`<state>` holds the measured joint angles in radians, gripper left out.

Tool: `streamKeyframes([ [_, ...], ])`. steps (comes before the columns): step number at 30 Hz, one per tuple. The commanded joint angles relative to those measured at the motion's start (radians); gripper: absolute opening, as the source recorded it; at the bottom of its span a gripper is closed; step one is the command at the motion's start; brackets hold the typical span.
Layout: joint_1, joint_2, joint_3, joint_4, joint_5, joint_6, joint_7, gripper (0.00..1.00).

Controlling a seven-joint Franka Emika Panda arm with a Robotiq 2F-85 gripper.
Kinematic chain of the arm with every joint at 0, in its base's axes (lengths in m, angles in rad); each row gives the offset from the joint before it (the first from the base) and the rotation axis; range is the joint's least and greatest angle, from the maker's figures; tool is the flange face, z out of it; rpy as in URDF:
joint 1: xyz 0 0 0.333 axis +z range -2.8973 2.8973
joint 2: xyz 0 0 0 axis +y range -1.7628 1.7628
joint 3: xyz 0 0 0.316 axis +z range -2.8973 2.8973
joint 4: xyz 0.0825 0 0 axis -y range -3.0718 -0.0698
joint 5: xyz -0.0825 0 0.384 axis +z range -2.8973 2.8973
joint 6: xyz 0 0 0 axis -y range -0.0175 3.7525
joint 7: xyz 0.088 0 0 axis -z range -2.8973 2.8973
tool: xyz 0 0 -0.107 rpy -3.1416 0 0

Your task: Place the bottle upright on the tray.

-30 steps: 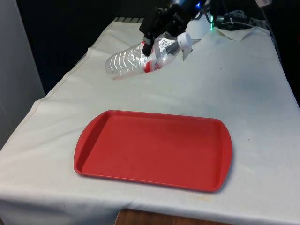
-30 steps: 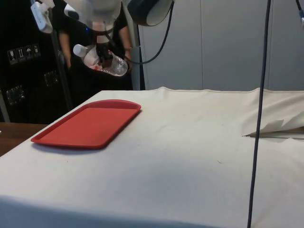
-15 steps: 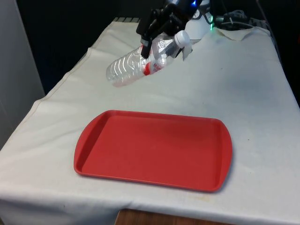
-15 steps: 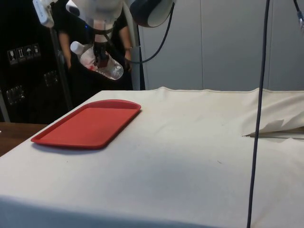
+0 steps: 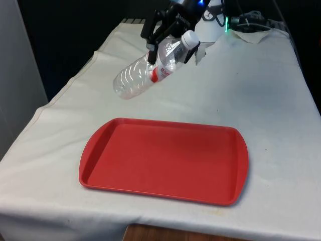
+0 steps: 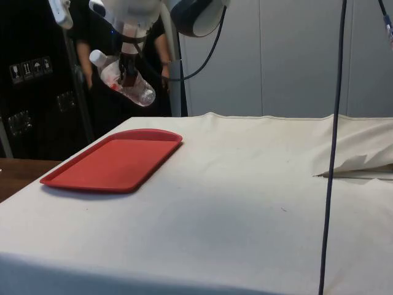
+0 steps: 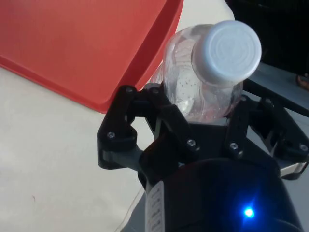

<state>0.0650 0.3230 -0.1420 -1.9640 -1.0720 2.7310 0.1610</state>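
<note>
Above the desk [image 5: 261, 100], beyond the tray's far edge, the jaws are clamped on a clear plastic bottle [image 5: 150, 70], holding it in the air. In the front view the gripper [image 5: 168, 37] grips the bottle on its upper part, near a red band, with the white cap [image 5: 189, 38] raised toward the front view's right and the ribbed base slanting down toward the front view's left. The bottle is tilted, not upright, and touches neither cloth nor tray. From the side the bottle [image 6: 126, 80] hangs well above the red tray [image 6: 113, 161], cap [image 6: 95, 57] higher than base. Seen from the wrist, the cap [image 7: 227, 50] faces the camera and the black fingers [image 7: 128, 121] press the bottle's shoulder on both sides, with a corner of the tray [image 7: 87, 48] beyond. The tray [image 5: 163, 159] lies flat on the white cloth with nothing on it. A person [image 6: 161, 55] stands behind the arm in the side view.
</note>
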Motion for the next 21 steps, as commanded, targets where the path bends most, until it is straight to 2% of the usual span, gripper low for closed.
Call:
streamKeyframes([
  [1, -0.007, 0.005, 0.001, 0.001, 0.013, 0.023, -0.002, 0.16],
  [6, -0.009, 0.009, -0.012, -0.002, 0.043, 0.061, 0.002, 0.16],
  [7, -0.002, 0.006, -0.016, 0.0, 0.036, 0.045, 0.004, 0.16],
  [8, -0.009, 0.009, -0.013, -0.002, 0.047, 0.066, 0.002, 0.16],
  [10, -0.011, 0.01, -0.017, -0.004, 0.059, 0.079, 0.002, 0.16],
  [15, -0.013, 0.012, -0.025, -0.009, 0.094, 0.109, 0.002, 0.16],
  [16, -0.006, 0.011, -0.03, -0.004, 0.088, 0.094, 0.005, 0.16],
  [17, -0.014, 0.013, -0.026, -0.01, 0.1, 0.114, 0.002, 0.16],
  [21, -0.015, 0.017, -0.032, -0.013, 0.133, 0.135, 0.002, 0.16],
])
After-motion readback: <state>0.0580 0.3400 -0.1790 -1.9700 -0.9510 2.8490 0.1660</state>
